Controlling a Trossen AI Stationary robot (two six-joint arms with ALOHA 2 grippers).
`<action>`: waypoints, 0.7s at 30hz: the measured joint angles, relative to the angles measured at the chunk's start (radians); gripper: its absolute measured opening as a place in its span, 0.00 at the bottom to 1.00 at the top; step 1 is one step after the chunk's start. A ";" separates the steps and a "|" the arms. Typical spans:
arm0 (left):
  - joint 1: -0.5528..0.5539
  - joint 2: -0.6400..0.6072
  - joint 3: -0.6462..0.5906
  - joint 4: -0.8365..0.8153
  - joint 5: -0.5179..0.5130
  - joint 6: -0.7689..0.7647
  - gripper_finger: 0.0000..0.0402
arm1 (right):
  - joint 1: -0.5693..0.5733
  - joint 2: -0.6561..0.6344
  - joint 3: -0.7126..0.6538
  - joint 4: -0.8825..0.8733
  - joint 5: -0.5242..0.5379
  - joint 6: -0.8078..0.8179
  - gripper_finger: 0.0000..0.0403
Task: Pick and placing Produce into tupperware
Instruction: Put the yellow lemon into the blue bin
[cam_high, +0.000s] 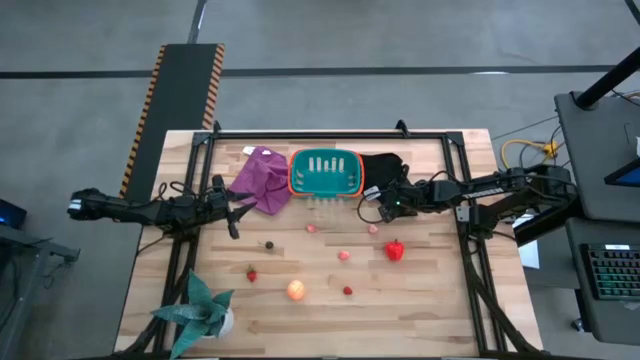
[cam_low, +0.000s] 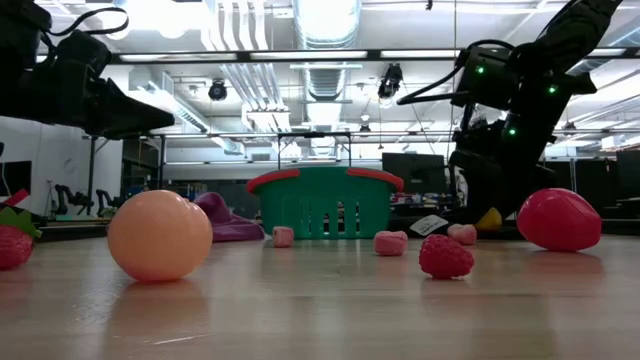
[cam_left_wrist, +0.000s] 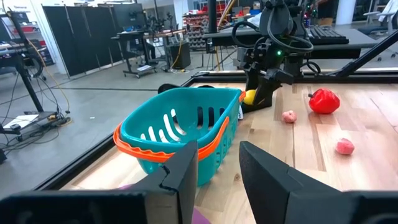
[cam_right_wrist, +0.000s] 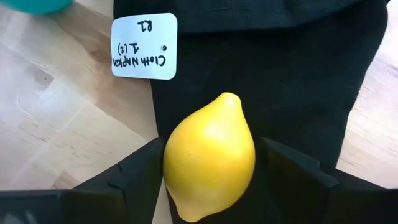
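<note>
Wooden tabletop carries the tupperware at its far edge. I read the lemon just beside the tupperware on the right arm's side, resting on the black cloth. The right gripper brackets the lemon's widest part, fingers not yet clamped. I judge the lemon light, rigid and smooth; grip across its middle, since the tapered ends would slip. The left gripper, partly parted and empty, waits on the tupperware's opposite side.

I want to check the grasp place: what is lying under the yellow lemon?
The lemon lies on the black cloth, between the right gripper fingers. The cloth covers the table beneath it, so nothing more can be seen there.
</note>
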 joint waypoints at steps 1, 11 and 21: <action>0.000 0.000 0.000 0.000 0.000 0.000 0.26 | 0.000 0.000 0.000 0.000 0.000 0.000 0.59; 0.000 0.000 0.000 0.002 0.000 0.000 0.26 | 0.000 -0.001 0.000 0.000 0.000 0.000 0.50; 0.000 0.000 0.000 0.002 0.000 0.000 0.26 | 0.000 -0.002 0.042 -0.006 -0.043 -0.008 0.49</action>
